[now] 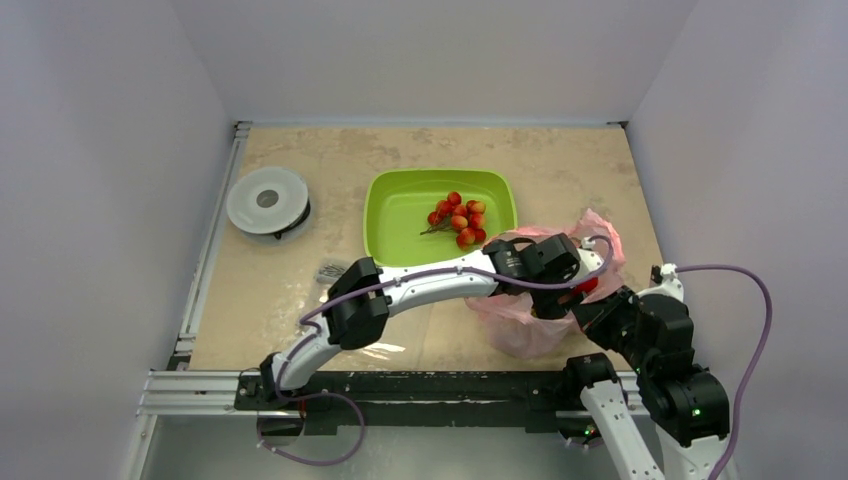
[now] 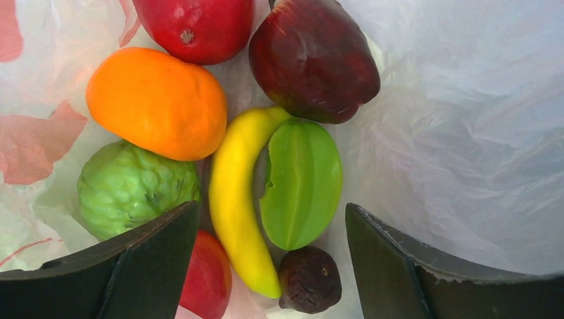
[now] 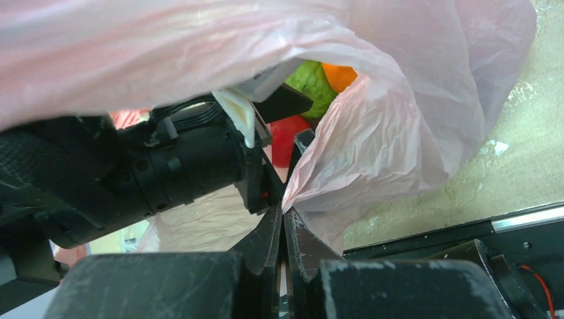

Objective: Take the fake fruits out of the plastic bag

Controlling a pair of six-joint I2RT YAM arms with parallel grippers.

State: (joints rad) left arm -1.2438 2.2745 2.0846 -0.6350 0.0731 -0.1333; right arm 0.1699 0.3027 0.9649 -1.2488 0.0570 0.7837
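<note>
Pink plastic bag (image 1: 520,325) edge pinched by right gripper (image 3: 284,214); left gripper (image 2: 271,211) spread above fake fruits (image 2: 156,103) inside.

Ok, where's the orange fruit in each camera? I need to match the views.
Top external: not visible, hidden in the plastic bag under the left arm.
Left wrist: orange fruit at upper left, above the bumpy green fruit.
Right wrist: orange sliver at top centre, right of the bumpy green fruit.
Shared landmark: the bumpy green fruit beside it; the bag shows in all three.
</note>
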